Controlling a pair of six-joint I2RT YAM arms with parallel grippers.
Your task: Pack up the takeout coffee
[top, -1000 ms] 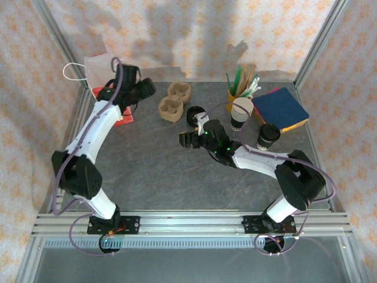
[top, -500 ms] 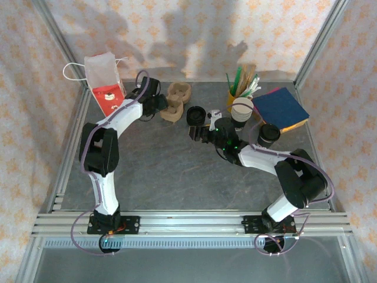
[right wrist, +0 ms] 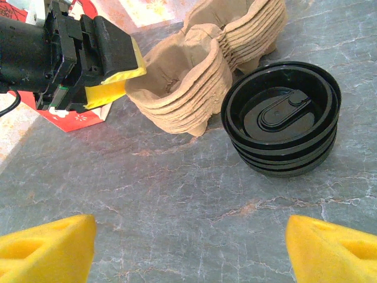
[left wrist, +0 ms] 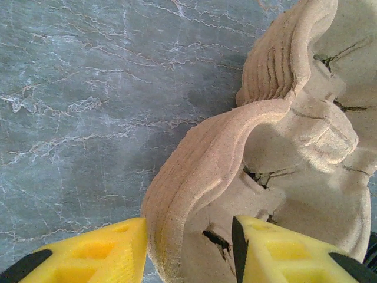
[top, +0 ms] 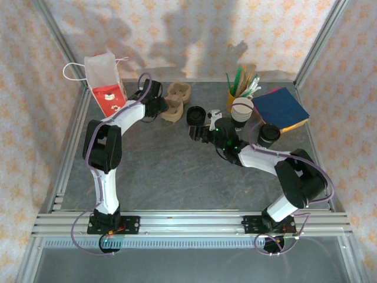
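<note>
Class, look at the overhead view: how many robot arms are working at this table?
2. The left arm stretches to the pulp cup carrier at the rear left; the right arm stretches toward the stack of black lids.

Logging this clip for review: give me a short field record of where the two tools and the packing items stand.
left tool: jaws either side of the pulp carrier wall; grip unclear
right tool: open, above bare table by the black lid stack
takeout coffee: lidded, upright, right side of table, not held
red bag: upright, far left corner
</note>
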